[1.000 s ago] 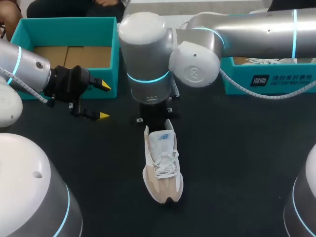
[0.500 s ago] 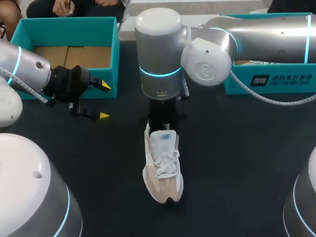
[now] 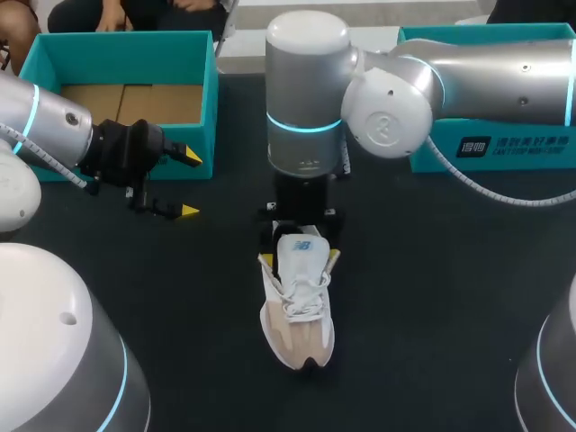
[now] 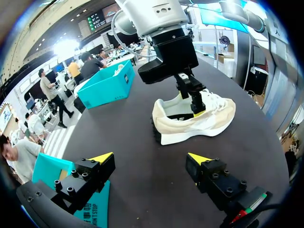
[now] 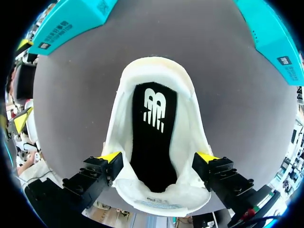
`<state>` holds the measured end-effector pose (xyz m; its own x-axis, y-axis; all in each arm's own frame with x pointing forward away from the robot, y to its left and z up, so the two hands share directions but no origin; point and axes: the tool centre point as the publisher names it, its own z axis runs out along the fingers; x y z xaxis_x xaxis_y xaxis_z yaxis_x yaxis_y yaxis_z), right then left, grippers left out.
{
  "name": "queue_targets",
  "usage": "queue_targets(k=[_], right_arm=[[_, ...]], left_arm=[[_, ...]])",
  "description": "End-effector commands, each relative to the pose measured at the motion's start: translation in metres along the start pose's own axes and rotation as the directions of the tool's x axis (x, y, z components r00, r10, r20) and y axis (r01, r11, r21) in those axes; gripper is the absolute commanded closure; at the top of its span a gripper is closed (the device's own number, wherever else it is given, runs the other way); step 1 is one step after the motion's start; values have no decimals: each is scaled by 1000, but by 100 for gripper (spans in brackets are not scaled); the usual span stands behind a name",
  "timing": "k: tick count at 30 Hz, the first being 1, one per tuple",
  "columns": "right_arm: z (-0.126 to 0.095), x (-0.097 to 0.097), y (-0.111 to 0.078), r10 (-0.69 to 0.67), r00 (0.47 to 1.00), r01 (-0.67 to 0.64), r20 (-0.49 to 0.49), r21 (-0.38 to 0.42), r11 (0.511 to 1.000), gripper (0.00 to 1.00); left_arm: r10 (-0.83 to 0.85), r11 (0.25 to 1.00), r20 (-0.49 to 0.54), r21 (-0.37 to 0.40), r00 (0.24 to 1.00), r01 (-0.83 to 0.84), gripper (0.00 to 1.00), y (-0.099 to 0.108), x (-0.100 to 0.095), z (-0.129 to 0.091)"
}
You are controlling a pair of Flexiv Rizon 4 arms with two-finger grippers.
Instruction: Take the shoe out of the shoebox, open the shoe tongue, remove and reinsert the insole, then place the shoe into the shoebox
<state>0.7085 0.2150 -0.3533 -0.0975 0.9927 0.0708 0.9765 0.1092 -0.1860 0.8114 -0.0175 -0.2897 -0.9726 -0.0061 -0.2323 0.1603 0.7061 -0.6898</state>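
**One shoe out on the table, two boxes, both grippers open**

Counted on the dark table: one shoe, two teal shoeboxes, two grippers. Found out of both boxes, upright on its sole in the middle of the table. Toe toward the robot, heel toward the far edge, white laces across the top. Inside it, seen from the right wrist view: one black insole, lying flat.

In the left shoebox, at the far left: a brown cardboard floor and nothing else visible. In the right shoebox, at the far right: interior hidden behind the right arm.

Reaching in from the right, the right arm, wrist turned straight down over the heel. Below it the right gripper, fingers spread wide, one yellow tip just inside each side of the heel collar. Both tips push the collar's sides outward.

Just in front of the left shoebox, the left gripper. Held slanting down, pointed toward the middle, well apart from the shoe. Fingers parted, nothing between them.
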Motion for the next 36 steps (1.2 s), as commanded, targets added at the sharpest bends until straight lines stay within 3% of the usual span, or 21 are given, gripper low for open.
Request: queue_targets(k=[1, 7, 14, 25, 29, 31, 34, 36], right_arm=[[4, -3, 3, -14, 1000, 14, 14, 13, 1000, 0], [-7, -3, 6, 4, 999, -4, 40, -9, 1000, 0], [-16, -1, -4, 17, 998, -16, 59, -14, 1000, 0], [-57, 5, -37, 70, 993, -63, 95, -75, 995, 0], [-60, 8, -49, 79, 992, -70, 103, -85, 994, 0], [-57, 7, -51, 81, 991, -71, 106, -91, 993, 60], [-49, 8, -48, 82, 991, -72, 105, -97, 993, 89], [-44, 8, -43, 80, 992, -70, 100, -100, 993, 91]], left_arm=[[0, 1000, 1, -4, 1000, 0, 0, 0, 1, 0], [0, 1000, 1, -4, 1000, 0, 0, 0, 1, 0], [0, 1000, 1, -4, 1000, 0, 0, 0, 1, 0], [0, 1000, 1, -4, 1000, 0, 0, 0, 1, 0], [0, 1000, 1, -4, 1000, 0, 0, 0, 1, 0], [0, 1000, 1, -4, 1000, 0, 0, 0, 1, 0], [0, 1000, 1, -4, 1000, 0, 0, 0, 1, 0], [0, 1000, 1, -4, 1000, 0, 0, 0, 1, 0]])
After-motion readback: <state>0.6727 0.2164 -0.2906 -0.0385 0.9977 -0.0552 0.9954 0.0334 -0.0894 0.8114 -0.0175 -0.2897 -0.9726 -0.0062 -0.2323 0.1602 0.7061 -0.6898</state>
